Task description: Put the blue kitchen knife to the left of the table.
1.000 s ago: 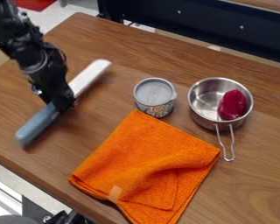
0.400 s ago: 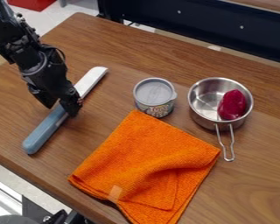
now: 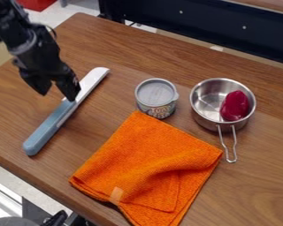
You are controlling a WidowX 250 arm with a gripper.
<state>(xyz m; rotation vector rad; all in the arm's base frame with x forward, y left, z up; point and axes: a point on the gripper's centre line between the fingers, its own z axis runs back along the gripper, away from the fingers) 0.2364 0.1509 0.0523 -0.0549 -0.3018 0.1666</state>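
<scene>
Spread wide, the black tool (image 3: 58, 95) hangs over the blue kitchen knife (image 3: 49, 127) lying at the left of the counter (image 3: 250, 190) before us, and should rise straight and slowly to avoid nudging it.

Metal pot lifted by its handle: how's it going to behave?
Likely stiff: pot looks like solid metal. Probably tips bowl-down, since the wire handle sticks out one side. The red item may slide or roll inside, as the pot's interior looks smooth.
</scene>
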